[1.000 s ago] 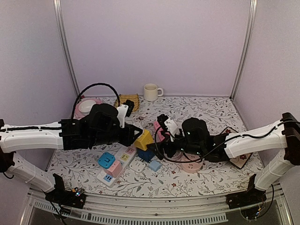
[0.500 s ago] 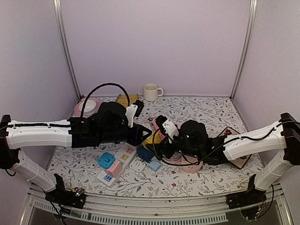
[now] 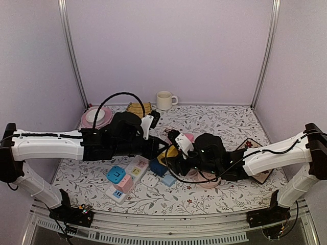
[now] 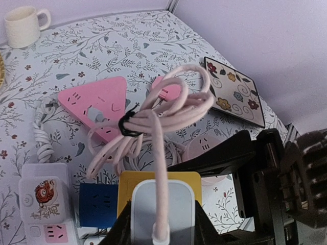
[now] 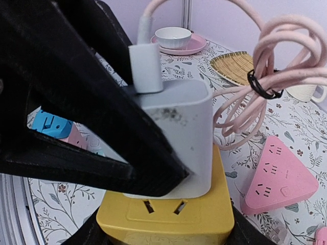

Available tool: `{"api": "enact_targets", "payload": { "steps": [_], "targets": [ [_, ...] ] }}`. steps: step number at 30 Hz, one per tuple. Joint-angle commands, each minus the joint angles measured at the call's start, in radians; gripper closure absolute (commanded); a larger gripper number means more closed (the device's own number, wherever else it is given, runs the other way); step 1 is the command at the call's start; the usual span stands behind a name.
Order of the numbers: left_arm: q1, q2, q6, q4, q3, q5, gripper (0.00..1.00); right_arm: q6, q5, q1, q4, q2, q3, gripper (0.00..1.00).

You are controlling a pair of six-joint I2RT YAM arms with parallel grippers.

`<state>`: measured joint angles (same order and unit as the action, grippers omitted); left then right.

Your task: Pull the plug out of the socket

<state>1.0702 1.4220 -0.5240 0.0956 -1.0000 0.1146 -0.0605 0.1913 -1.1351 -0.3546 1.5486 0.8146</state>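
A white plug (image 4: 162,206) with a coiled pink cable (image 4: 158,107) sits flush in a yellow socket cube (image 4: 194,179). My left gripper (image 4: 162,224) is shut on the plug's sides. In the right wrist view, the plug (image 5: 179,148) stands on the yellow socket (image 5: 173,219), which my right gripper (image 5: 168,232) grips from both sides. The left gripper's black fingers (image 5: 76,102) cover the plug's left side. From above, both grippers meet at the yellow socket (image 3: 171,151) mid-table, the left gripper (image 3: 161,147) from the left and the right gripper (image 3: 174,159) from the right.
A white power strip with coloured adapters (image 3: 127,179) lies at the front left and a blue cube (image 4: 97,204) beside the socket. A pink triangular socket (image 4: 97,102), a round pink socket (image 3: 207,179), a floral coaster (image 4: 235,97), a cup (image 3: 164,100), a bowl on a pink plate (image 3: 95,116) and a woven mat (image 3: 138,108) lie around.
My left arm has moved right with the yellow socket and plug. The right gripper has closed in on the socket from the right. The pink cable has moved right too.
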Motion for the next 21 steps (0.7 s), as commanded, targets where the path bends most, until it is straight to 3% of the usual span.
{"api": "enact_targets", "payload": {
  "steps": [1, 7, 13, 21],
  "targets": [
    [0.012, -0.001, 0.015, -0.049, -0.066, -0.064, 0.91, -0.035, 0.052, 0.014, 0.027, 0.001, 0.000, 0.62],
    [-0.011, 0.002, 0.054, -0.014, -0.118, -0.099, 0.91, -0.055, 0.106, 0.014, 0.109, 0.001, -0.022, 0.80],
    [-0.025, -0.015, 0.094, 0.022, -0.148, -0.067, 0.90, -0.095, 0.198, 0.014, 0.208, -0.001, -0.049, 0.84],
    [-0.070, -0.069, 0.094, 0.048, -0.117, 0.009, 0.90, -0.160, 0.169, 0.014, 0.263, -0.107, -0.084, 0.85]
  ]
}}
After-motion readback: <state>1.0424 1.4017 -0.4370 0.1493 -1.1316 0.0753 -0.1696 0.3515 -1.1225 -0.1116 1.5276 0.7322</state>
